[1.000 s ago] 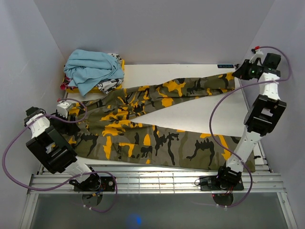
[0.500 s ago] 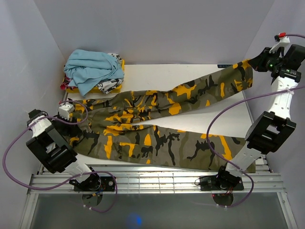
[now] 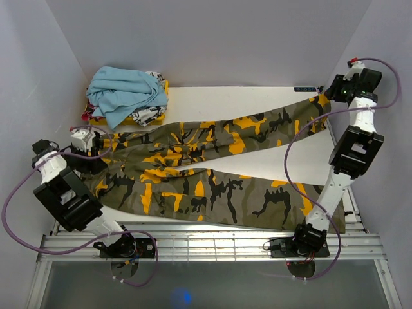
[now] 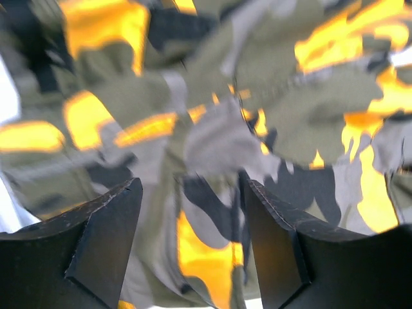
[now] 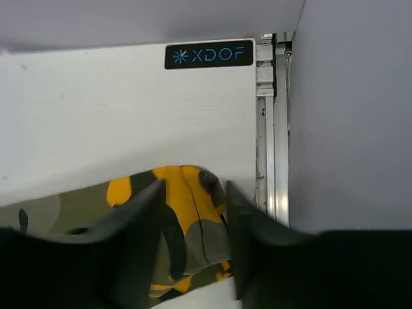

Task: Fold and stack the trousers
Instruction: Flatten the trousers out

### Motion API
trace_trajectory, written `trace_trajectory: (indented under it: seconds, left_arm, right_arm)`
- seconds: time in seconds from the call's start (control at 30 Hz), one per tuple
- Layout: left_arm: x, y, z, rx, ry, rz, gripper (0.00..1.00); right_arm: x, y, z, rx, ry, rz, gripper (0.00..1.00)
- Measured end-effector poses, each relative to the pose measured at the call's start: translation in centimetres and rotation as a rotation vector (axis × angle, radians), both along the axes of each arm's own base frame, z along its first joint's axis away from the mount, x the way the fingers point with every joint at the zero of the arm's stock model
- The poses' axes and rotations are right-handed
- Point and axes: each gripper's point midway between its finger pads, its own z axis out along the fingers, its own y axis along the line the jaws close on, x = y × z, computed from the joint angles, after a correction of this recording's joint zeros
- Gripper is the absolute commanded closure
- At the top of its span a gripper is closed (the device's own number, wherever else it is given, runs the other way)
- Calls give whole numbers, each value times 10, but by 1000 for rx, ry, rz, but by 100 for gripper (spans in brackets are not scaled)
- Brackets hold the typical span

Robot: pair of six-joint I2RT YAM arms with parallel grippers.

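Down comes the right arm: half a second back it had the far leg hoisted past 2 o'clock, now that leg sags back onto the bench [image 3: 270, 151]. The right gripper [image 5: 193, 190] is narrow, opening to let go of the cuff. The trousers [image 3: 193, 167] lie spread from 9 to 4 o'clock, waist at 9. The left gripper [image 4: 191, 187] sits over the waist, fingers apart, the view blurred; I cannot tell if it grips. Looks like straightening the trousers, not folding them yet. Tight at 2 o'clock, bench edge and side wall just beside; open bench between the legs. A light blue garment [image 3: 125, 93] crowds 10 o'clock.
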Motion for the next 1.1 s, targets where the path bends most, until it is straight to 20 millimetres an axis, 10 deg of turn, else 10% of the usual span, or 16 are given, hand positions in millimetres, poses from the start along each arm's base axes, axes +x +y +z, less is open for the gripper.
trace_trajectory:
  seconds: [0.1,0.3,0.63,0.9,1.1]
  left_arm:
    - [21,4,14,-7,-34,-2,23]
    - [40,-7,7,3,-5,-47,22]
    - [29,-10,-14,50,83,-59,20]
    - [-6,-21,-26,35,219,-49,21]
    - [-29,-8,-42,61,330,14,22]
  right_arm:
    - [27,7,-37,-37,42,35,2]
    - [9,57,-60,-146,161,178,2]
    - [-199,95,4,-397,341,454,25]
    - [-331,111,-99,-308,748,562,40]
    - [-354,101,-152,-300,933,576,45]
